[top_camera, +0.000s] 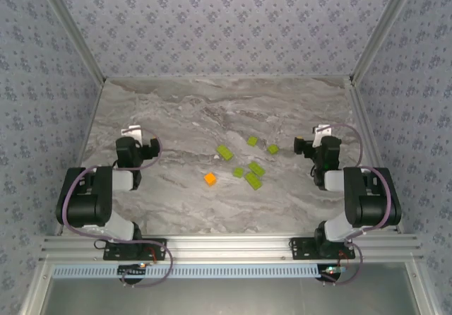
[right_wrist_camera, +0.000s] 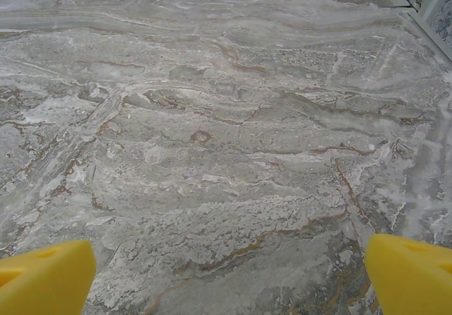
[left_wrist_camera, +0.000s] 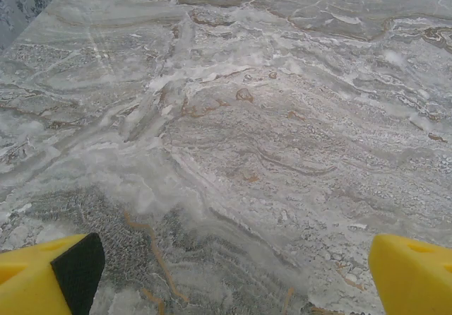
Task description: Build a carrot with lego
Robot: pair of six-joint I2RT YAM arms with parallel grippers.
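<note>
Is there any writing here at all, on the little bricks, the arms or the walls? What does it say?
No text can be read anywhere.
Green bricks and orange brick: no marks visible, too small to tell.
White patch on the left arm, another on the right arm: too small to read.
Wallpaper: a flower pattern, no letters.

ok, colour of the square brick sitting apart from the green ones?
The square brick is orange; top external view shows it best.
</note>
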